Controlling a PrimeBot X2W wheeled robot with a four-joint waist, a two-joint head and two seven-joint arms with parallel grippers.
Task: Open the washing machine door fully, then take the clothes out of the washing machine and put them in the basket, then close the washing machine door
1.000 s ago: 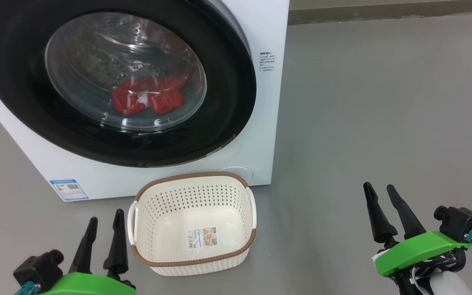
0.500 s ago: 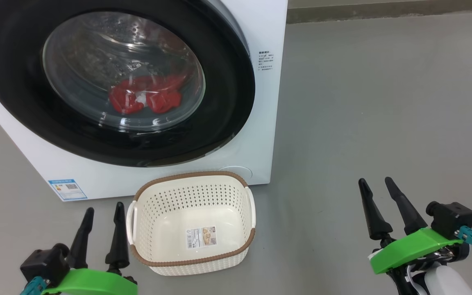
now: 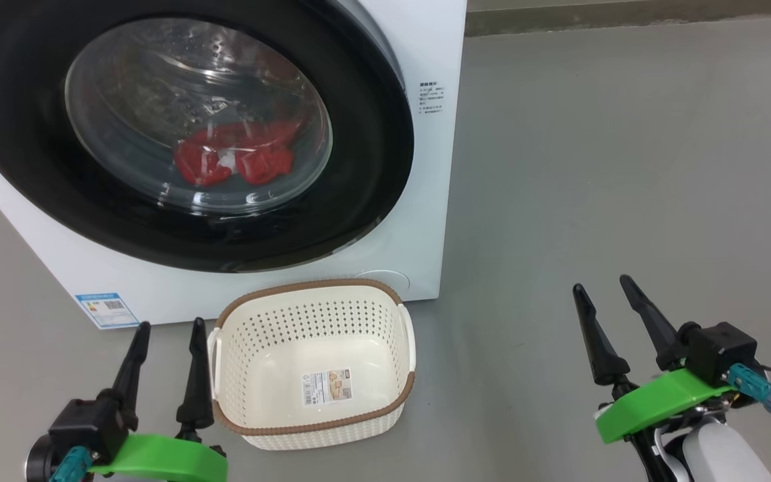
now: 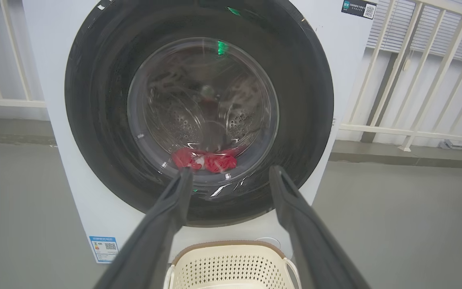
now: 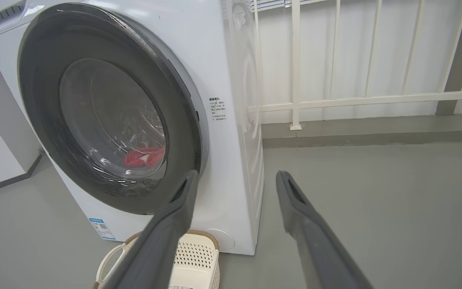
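Grey floor (image 3: pixel 593 167) carries white washing machine (image 3: pixel 429 221); cream basket (image 3: pixel 318 436) stands on floor just before it.

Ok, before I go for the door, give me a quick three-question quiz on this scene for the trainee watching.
1. True or false: the clothes already lie in the basket.
2. Where does the basket stand relative to the washing machine? A: on top of it; B: on the floor in front of it; C: behind it.
3. Fill in: the left gripper and right gripper both have their fingers ___.
Key: 1 false, they are inside the washing machine; 2 B; 3 open, holding nothing.
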